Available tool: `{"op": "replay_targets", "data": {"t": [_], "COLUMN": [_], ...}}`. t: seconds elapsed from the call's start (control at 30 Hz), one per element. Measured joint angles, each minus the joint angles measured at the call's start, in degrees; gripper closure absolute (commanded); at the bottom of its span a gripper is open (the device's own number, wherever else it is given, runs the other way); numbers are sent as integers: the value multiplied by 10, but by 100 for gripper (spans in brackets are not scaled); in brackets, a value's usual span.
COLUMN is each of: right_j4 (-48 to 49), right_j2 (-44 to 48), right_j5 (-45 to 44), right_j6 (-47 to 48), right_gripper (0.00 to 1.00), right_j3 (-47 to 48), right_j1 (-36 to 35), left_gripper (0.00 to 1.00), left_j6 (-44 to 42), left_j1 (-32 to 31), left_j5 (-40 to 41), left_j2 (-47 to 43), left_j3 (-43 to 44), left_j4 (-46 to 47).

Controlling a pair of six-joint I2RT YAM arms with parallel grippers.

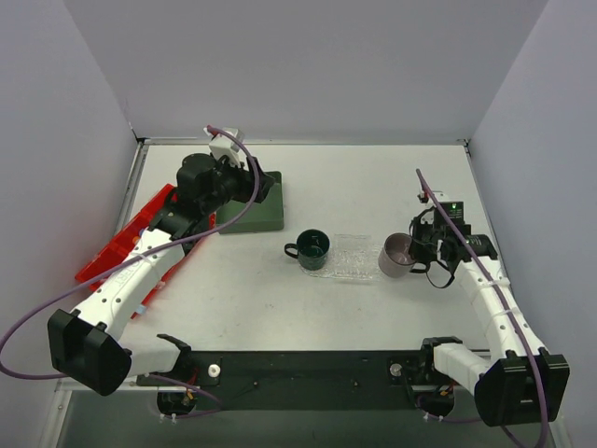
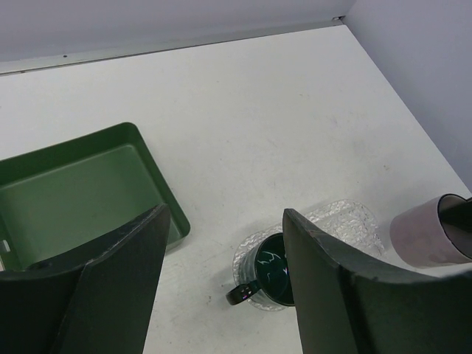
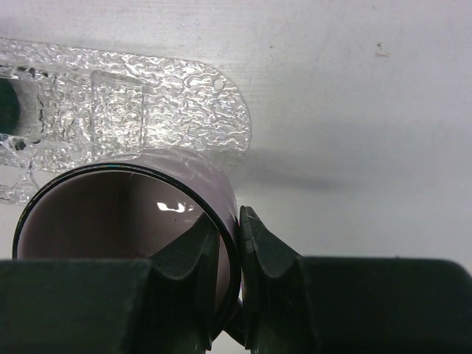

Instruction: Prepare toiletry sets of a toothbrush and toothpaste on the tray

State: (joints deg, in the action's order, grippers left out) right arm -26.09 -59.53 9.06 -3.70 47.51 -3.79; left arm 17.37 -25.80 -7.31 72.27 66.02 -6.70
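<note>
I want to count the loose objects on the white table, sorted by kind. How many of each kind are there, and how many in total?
Mugs: 2 (dark green handled mug, mauve round mug)
Trays: 1 (clear textured plastic tray)
Boxes and bins: 2 (dark green square box, red plastic bin)
Total: 5
</note>
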Motion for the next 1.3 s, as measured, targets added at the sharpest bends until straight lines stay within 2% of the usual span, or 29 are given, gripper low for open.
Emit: {"op": "replay_targets", "data": {"t": [0.43, 0.73, 1.3], "right_j4": [87, 120, 176], "right_j2": [-49, -103, -136], "right_j5": [-7, -2, 14], "right_j6": [27, 54, 98], "right_gripper": [100, 100, 100], "right_j3": [-46, -52, -76], "right_j1": [-12, -15, -15], "left_gripper": [27, 28, 27], "left_j6": [-15, -26, -30], "left_j1": [7, 7, 7], "left_j5": [36, 50, 52], "left_j2": [1, 8, 17], "left_j3": [0, 0, 0], "left_j4": [-6, -8, -9]}}
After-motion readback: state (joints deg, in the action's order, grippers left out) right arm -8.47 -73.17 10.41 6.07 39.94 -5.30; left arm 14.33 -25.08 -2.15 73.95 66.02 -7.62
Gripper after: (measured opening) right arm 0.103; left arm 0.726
